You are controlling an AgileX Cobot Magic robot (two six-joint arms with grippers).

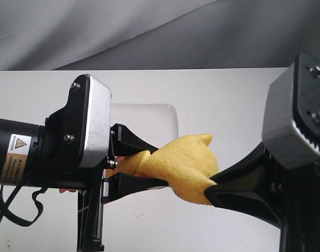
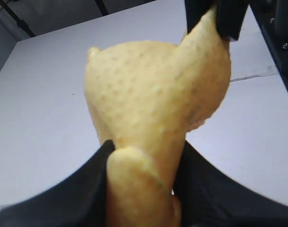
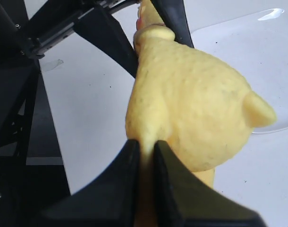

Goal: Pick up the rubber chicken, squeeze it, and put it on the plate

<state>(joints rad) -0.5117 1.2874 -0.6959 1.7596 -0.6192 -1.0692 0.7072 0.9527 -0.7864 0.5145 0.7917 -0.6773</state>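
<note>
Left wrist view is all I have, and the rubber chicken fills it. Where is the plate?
Observer: The plate lies on the table behind the rubber chicken in the exterior view, partly hidden by the left gripper.
Operator: Is it on the plate yet?
Observer: It seems not. The exterior view shows it hanging between both grippers, in front of the plate.
Operator: What pinches it at the top of my picture?
Observer: The right gripper. The right wrist view shows its fingers shut on a fold of the yellow body.
</note>
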